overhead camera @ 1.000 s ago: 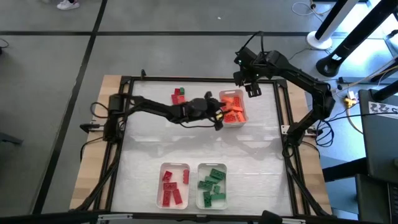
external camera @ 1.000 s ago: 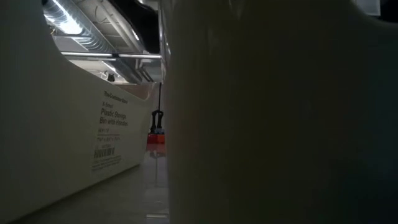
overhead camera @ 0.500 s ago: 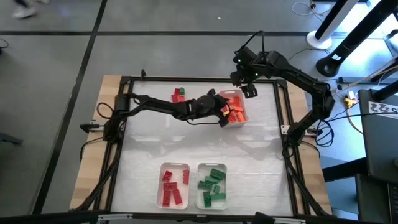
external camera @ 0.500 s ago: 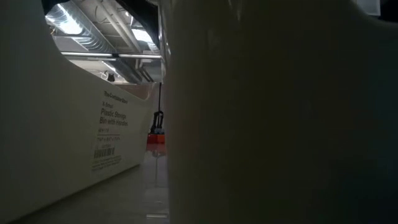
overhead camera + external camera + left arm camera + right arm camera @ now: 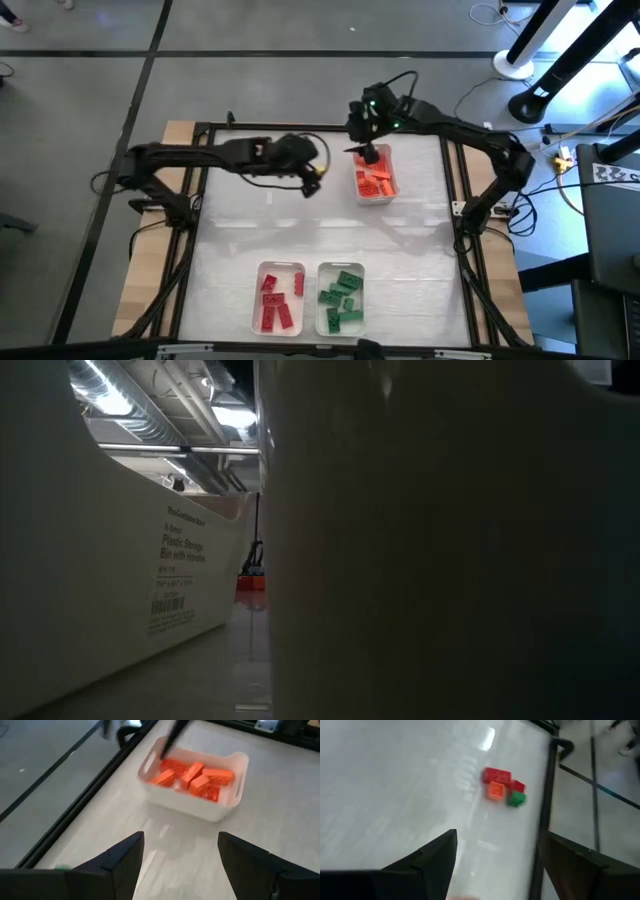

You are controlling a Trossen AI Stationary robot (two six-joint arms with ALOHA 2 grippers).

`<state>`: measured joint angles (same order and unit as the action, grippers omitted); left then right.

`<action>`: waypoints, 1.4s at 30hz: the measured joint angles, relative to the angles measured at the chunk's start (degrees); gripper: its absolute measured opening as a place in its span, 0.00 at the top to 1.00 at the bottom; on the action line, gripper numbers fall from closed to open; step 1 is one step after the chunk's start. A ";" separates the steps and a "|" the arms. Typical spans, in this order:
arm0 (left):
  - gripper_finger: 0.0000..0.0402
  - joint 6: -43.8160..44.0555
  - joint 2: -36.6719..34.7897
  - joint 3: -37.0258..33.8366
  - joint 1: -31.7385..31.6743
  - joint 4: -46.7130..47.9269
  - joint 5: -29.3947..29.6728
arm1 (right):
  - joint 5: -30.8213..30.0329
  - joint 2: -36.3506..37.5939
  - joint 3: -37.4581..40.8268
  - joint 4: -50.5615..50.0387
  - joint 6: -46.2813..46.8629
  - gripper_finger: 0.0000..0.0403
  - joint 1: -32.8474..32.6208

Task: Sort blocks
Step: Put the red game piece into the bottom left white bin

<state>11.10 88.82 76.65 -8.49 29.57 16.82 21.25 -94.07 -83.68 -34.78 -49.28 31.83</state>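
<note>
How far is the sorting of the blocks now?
Mostly done. Red blocks and green blocks fill the two near trays, and orange blocks fill the far tray. Nothing is in hand: the left gripper and the right gripper are open and empty. Left: a few loose blocks near the table's edge.

Low view blocked by white tray (image 5: 120, 590) walls; loose blocks (image 5: 502, 787) blurred.

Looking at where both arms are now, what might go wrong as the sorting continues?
The right gripper, open, hangs at the orange tray's far rim and might knock it. The left gripper, open and empty, is near that tray, so the arms could collide. The unsorted blocks touch; gripping one may push its neighbours.
</note>
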 joint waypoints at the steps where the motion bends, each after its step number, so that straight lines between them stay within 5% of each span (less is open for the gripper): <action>1: 0.40 0.31 -1.90 -1.14 -0.12 0.75 0.34 | 1.18 -0.66 1.06 1.93 0.18 0.32 0.00; 7: 0.40 -2.15 -11.09 -8.98 -0.79 2.59 0.54 | 1.97 -5.75 2.93 5.01 2.89 0.32 -1.81; 13: 0.40 -1.03 -12.01 -14.83 -0.77 2.85 0.57 | -0.71 -8.52 2.93 5.16 2.93 0.32 -4.65; 19: 0.40 -14.56 -10.60 -18.62 -2.94 2.37 5.60 | -1.72 -9.15 2.91 4.54 2.98 0.32 -7.72; 27: 0.40 8.11 -4.90 -19.13 -12.90 -4.98 11.52 | -1.69 -9.15 2.89 4.38 7.68 0.32 -13.17; 37: 0.40 17.44 7.32 -19.20 -18.36 -5.58 10.37 | -2.05 -9.15 2.89 -3.19 8.97 0.32 -22.21; 42: 0.40 21.64 10.07 -19.18 -19.40 -5.67 9.72 | -7.37 -9.15 2.89 -3.89 8.98 0.32 -27.22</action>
<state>32.73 98.89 57.47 -27.89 23.90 26.54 13.87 -103.22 -80.79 -38.68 -40.30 4.62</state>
